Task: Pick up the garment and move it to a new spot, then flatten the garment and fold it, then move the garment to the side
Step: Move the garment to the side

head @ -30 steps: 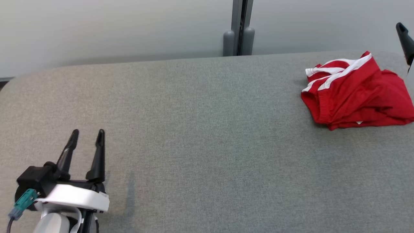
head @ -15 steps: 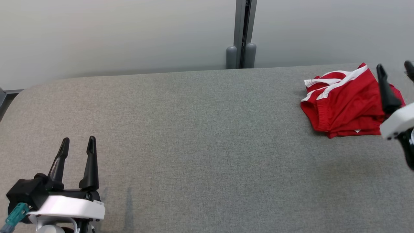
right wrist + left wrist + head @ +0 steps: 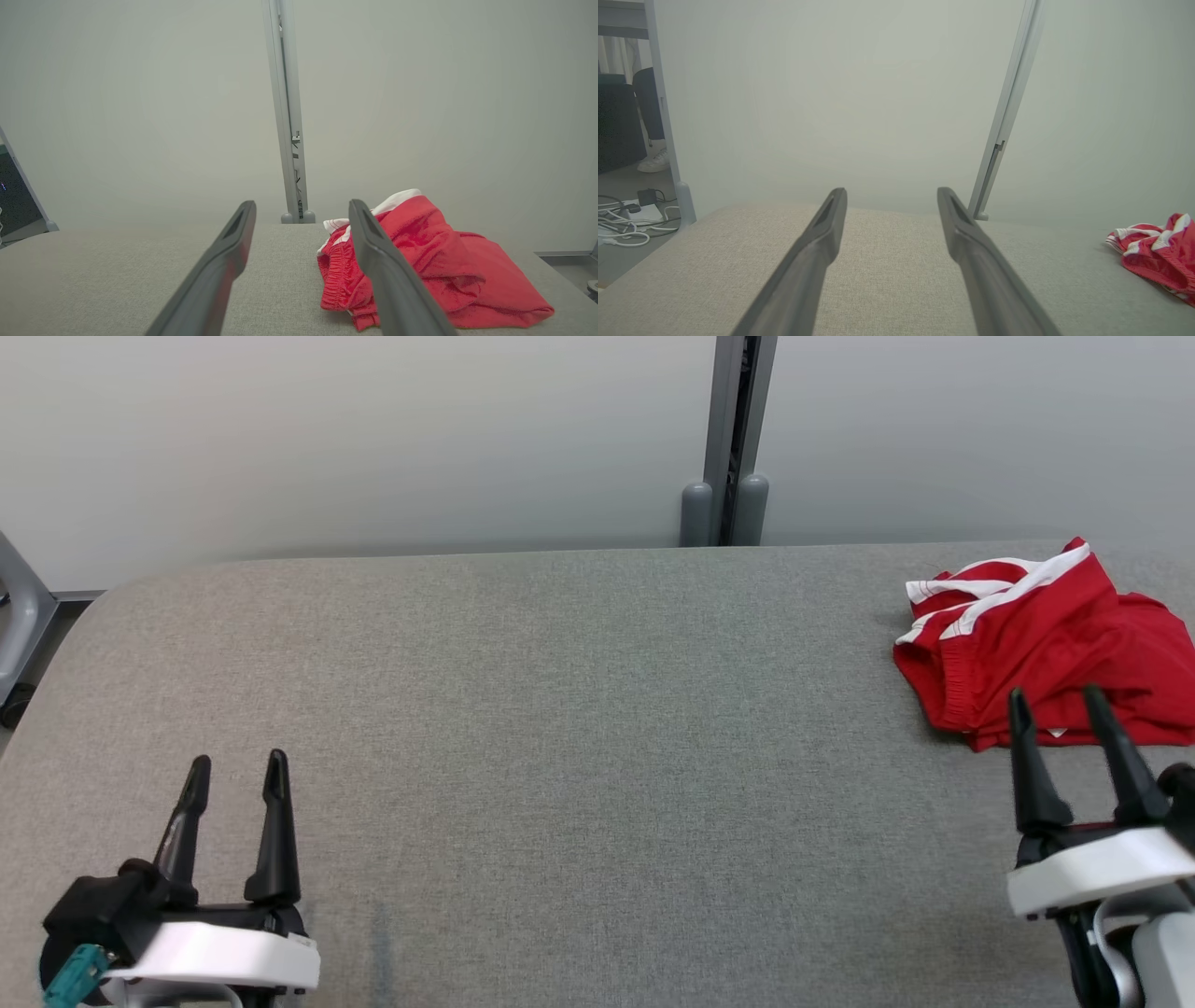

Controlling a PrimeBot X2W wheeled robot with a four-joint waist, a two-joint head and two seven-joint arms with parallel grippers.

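The garment (image 3: 1046,644) is a pair of red shorts with white stripes, lying bunched at the far right of the grey table (image 3: 579,728). It also appears in the left wrist view as the garment (image 3: 1160,254) and in the right wrist view as the garment (image 3: 434,266). My right gripper (image 3: 1058,702) stands open at the lower right, just in front of the shorts, its fingertips overlapping their near edge in the head view. At the lower left my left gripper (image 3: 236,768) is open and holds nothing, far from the garment.
A grey wall runs behind the table, with a vertical metal post (image 3: 733,439) at its middle. Cables (image 3: 623,224) lie on the floor past the table's left end, where a person's leg and shoe (image 3: 651,135) show.
My right gripper has drawn back from above the garment to the lower right, near the table's front. The head camera has shifted, moving the whole scene. The garment lies as before.
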